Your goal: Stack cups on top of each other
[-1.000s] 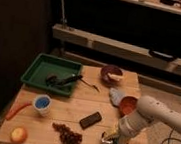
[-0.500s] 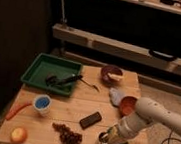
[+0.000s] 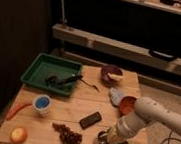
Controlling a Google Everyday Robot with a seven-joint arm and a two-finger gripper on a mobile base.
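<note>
The small light-blue plastic cup [image 3: 42, 103] is standing near the wooden counter's [image 3: 74, 107] left edge. The squat silver cup [image 3: 101, 139] is sitting by the front edge, with the pincer [image 3: 105, 139] closing around it.

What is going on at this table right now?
A single robot arm reaches in from the right, and its tool is down at the silver cup near the table's front right edge. The light-blue cup stands alone on the left side, untouched, so nothing is stacked yet. The orange-red bowl sits just behind the arm, the dark maroon bowl at the back, and a green tray at the back left.
</note>
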